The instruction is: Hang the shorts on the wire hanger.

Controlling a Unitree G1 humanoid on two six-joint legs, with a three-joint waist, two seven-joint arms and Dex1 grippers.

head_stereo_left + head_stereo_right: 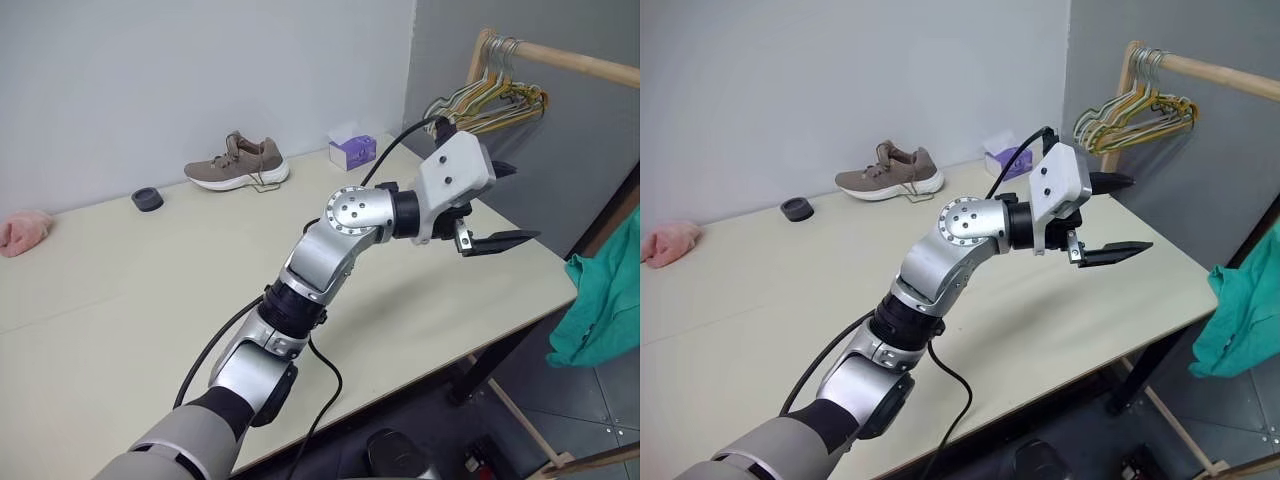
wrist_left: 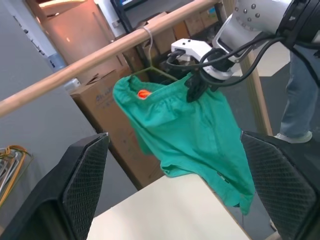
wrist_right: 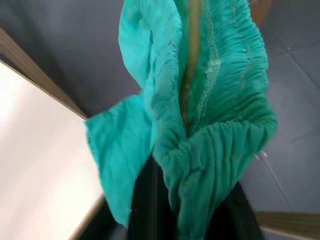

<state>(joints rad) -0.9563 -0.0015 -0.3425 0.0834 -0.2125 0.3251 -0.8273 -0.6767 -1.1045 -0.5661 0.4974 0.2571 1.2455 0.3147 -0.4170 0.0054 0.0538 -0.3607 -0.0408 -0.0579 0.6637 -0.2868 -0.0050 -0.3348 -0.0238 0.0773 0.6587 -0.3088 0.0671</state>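
We see left gripper (image 1: 500, 205) spread wide above table (image 1: 120, 300), holding nothing. Right gripper (image 2: 196, 89) pinches waistband of shorts (image 2: 190, 130). Shorts hang on wire hanger (image 2: 152, 67), hooked over wooden rail (image 2: 90, 57) beside table.

The left arm reaches up and across toward the robot's right, its elbow bent and its wrist turned so that the left claw (image 1: 503, 205) points sideways, about level. Its two black fingers (image 2: 82, 187) stand wide apart with nothing between them. In the left wrist view the right arm comes in from above, and the right claw (image 2: 196, 89) points down with its dark fingers pinched on the waistband of the shorts (image 2: 192, 135).
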